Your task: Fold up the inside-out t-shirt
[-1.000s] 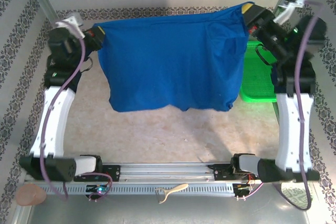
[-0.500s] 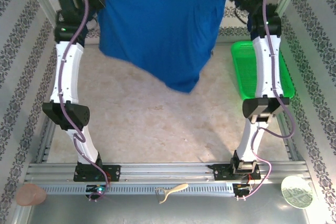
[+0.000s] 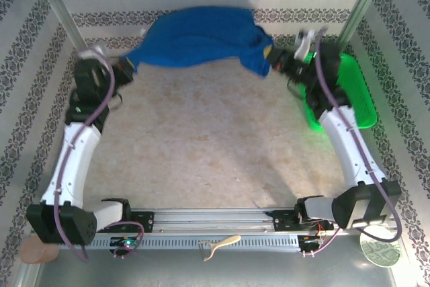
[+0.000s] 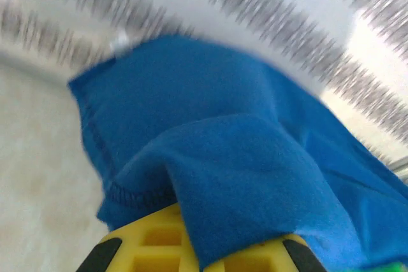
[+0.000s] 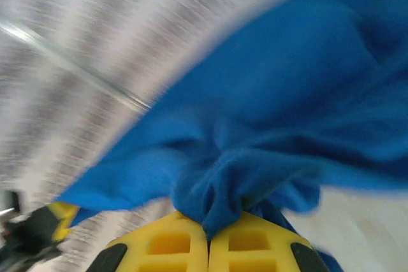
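Well, above the far edge of the speckled beige table point(image 3: 215, 152), the royal blue soft cloth t-shirt point(image 3: 195, 35) hangs as a bunched band between the two arms. The green plastic mesh basket point(image 3: 359, 99) sits at the right. The left gripper point(image 3: 127, 65) is clamped on the shirt's left end, and the right gripper point(image 3: 270, 55) is pinched tight on a gathered wad at its right end.

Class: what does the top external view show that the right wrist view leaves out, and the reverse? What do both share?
Top external: the green plastic mesh basket on the right. Right wrist: the bunched folds pinched in the shut right gripper. Shared: the pale table, and the left gripper shut on the royal blue soft cloth t-shirt.
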